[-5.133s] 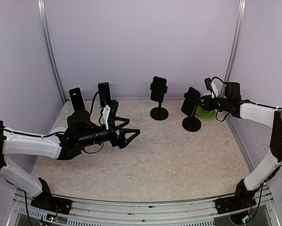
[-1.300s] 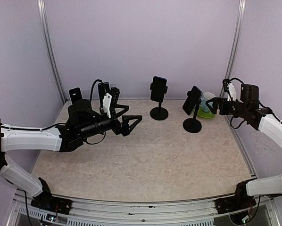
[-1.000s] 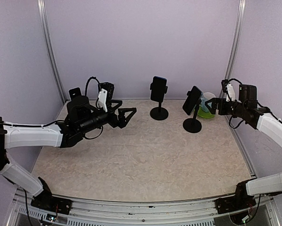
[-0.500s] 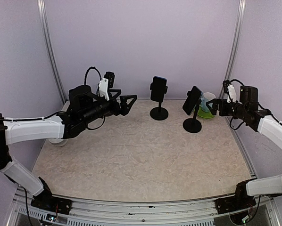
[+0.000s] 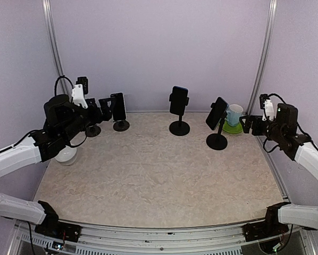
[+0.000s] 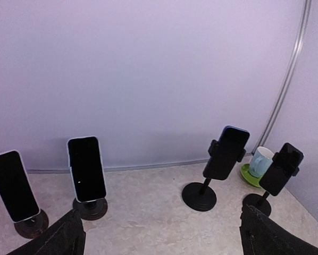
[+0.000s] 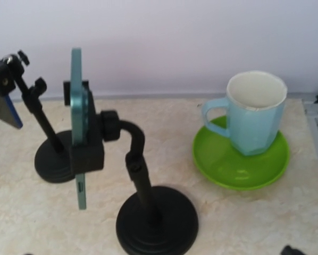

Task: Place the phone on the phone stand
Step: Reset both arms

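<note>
Four phones stand at the back of the desk (image 5: pixel 164 180), and each one already sits on a stand, so the placing looks done. What remains is to back the arms off cleanly.

The phone (image 5: pixel 216 112) nearest the right gripper (image 5: pixel 245 124) is clamped in its phone stand (image 7: pixel 156 223), to the right of the centre phone (image 5: pixel 178 99). It has a dark screen and a pale teal back. From the right wrist it shows edge-on, upright, with the clamp gripping both long sides. The stand is a thin bent stalk on a small round foot, so it probably tips with little push.

The right gripper hangs apart from the phone, on the far side of the cup (image 7: pixel 254 114) and green saucer (image 7: pixel 239 164). Its jaws lie almost outside its own camera, as they are wide open. Nothing shows between them.

The left gripper (image 6: pixel 160 223) is spread wide with nothing in it, and it looks over the two left phones (image 6: pixel 86 169) from above.

To do this step well, each arm should pull straight back and upward, away from the row of stands. It should not sweep sideways past a stalk or the cup. Any swing toward the bases is best left until the fingers are clear of the phone tops.
</note>
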You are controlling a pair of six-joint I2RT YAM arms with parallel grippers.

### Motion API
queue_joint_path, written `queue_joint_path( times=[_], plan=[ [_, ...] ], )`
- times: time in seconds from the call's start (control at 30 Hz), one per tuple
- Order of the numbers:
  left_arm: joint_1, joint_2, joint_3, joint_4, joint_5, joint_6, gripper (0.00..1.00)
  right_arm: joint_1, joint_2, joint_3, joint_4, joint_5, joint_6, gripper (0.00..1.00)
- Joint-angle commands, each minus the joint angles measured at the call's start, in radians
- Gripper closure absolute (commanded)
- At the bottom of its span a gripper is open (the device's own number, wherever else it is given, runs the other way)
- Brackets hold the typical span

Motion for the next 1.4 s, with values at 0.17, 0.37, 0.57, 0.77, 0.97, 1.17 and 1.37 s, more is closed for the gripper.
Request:
queue_joint_path(
  times=[0.17, 0.37, 0.57, 0.77, 0.97, 1.17, 1.37],
  plan=[
    [0.073, -0.048, -0.022, -0.207, -0.245, -0.068, 0.01, -0.010, -0.073, -0.032, 0.043, 0.128, 0.010, 0.00],
    [0.152, -0.136, -0.035, -0.290, -0.307, -0.004, 0.01, -0.009, -0.113, -0.021, -0.005, 0.090, -0.016, 0.00],
    [0.266, -0.280, -0.094, -0.305, -0.156, 0.032, 0.01, -0.009, -0.136, 0.009, -0.096, 0.054, -0.043, 0.00],
    [0.301, -0.309, -0.090, -0.366, -0.103, 0.071, 0.01, -0.009, -0.161, 0.038, -0.166, 0.050, -0.050, 0.00],
    [0.345, -0.322, -0.130, -0.339, -0.005, 0.049, 0.01, -0.009, -0.232, 0.025, -0.143, 0.098, -0.076, 0.00],
    [0.349, -0.292, -0.100, -0.345, 0.031, 0.040, 0.01, -0.009, -0.230, 0.024, -0.137, 0.138, -0.060, 0.00],
    [0.349, -0.315, -0.115, -0.359, 0.029, 0.035, 0.01, -0.009, -0.202, 0.026, -0.148, 0.106, -0.078, 0.00]
  ],
)
